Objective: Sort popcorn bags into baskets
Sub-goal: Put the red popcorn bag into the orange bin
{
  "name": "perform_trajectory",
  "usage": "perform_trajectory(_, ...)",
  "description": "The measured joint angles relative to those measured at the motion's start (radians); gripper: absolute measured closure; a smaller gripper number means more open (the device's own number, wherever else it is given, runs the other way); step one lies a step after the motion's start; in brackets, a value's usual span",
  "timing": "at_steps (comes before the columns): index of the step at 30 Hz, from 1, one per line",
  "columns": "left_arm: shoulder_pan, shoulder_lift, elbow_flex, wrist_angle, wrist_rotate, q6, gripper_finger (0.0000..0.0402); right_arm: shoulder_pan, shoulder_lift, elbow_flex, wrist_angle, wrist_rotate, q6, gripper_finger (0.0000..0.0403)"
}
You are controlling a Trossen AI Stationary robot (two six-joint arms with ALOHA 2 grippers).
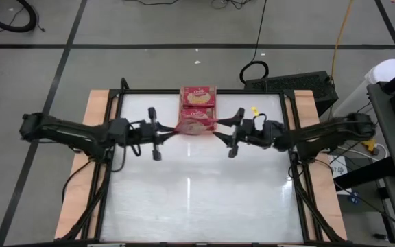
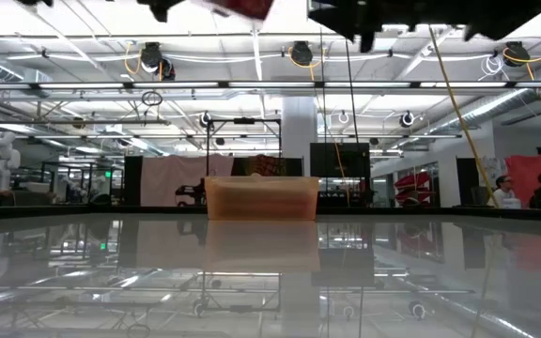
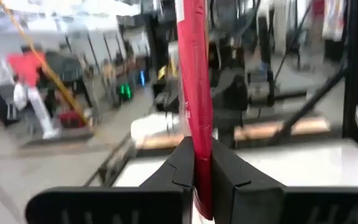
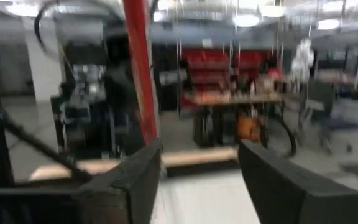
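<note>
A red popcorn bag hangs above the table's far middle, just in front of the orange basket. My left gripper is shut on the bag's left end. My right gripper stands open at its right end. In the right wrist view the bag shows edge-on beyond one finger, not between the two. Two other popcorn bags lie flat in the basket, picture side up. In the low view the basket rests on the table at the far side, with the held bag high above it. My left gripper pinches the bag's left end between its two fingers, which point level from the table's left. In the left wrist view the bag shows edge-on, reaching away from the fingertips. It is lifted clear of the table and the basket.
The glossy white table top stretches from the grippers to the near edge. Wooden strips and black frame bars line both sides. A black box with cables stands on the floor behind the far right corner.
</note>
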Motion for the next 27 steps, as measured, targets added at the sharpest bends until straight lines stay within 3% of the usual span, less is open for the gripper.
perform_trajectory(3, 0.032, -0.068, 0.071, -0.244, -0.001, -0.016, 0.0381, 0.0, -0.119, -0.045, -0.195, 0.001, 0.052, 0.0178)
perform_trajectory(8, 0.099, -0.057, 0.235, -0.562, -0.002, 0.0, 0.0384, 0.015, -0.263, -0.165, -0.384, -0.005, 0.118, 0.0168)
perform_trajectory(15, 0.232, 0.071, 0.424, -0.881, 0.007, 0.08, 0.0376, 0.067, -0.349, -0.404, -0.263, -0.008, 0.15, 0.018)
perform_trajectory(21, 0.374, 0.252, 0.598, -1.026, 0.15, 0.168, 0.0384, 0.097, -0.355, -0.523, -0.15, -0.009, 0.15, 0.0183)
perform_trajectory(27, 0.491, 0.447, 0.757, -1.227, 0.271, 0.22, 0.0373, 0.111, -0.353, -0.536, -0.148, -0.009, 0.127, 0.0183)
